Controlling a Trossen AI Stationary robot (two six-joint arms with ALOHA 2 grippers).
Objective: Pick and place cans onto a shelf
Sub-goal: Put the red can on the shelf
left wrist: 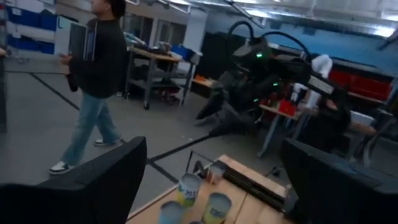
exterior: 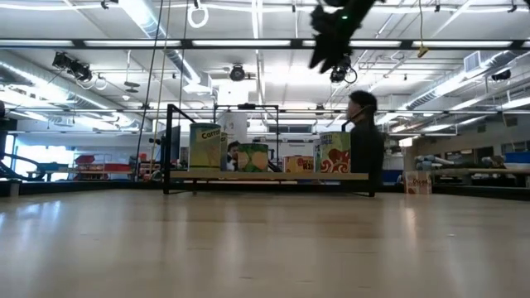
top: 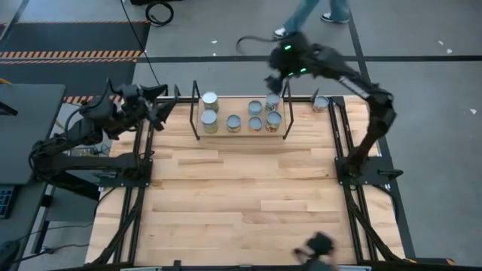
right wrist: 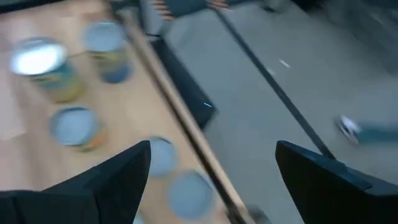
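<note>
The shelf (top: 226, 107), a black wire frame with a wooden board, stands at the table's far edge. Several cans (top: 233, 123) stand upright on it; the low view shows them (exterior: 252, 157) on the board (exterior: 265, 175). One more can (top: 321, 102) stands on the table right of the shelf, also seen in the low view (exterior: 416, 182). My right gripper (top: 276, 80) is open and empty, high above the shelf's far right end (exterior: 331, 45); its wrist view (right wrist: 211, 155) looks down on can tops (right wrist: 73, 124). My left gripper (top: 162, 105) is open and empty (left wrist: 214, 149), left of the shelf.
A person (left wrist: 93, 74) walks on the floor beyond the table's far edge (top: 316, 11). A dark figure (exterior: 364, 141) shows behind the shelf. Black arm-mount rails (top: 143, 150) run along both table sides. A dark device (top: 320, 247) sits at the near edge. Bare wood lies nearer than the shelf.
</note>
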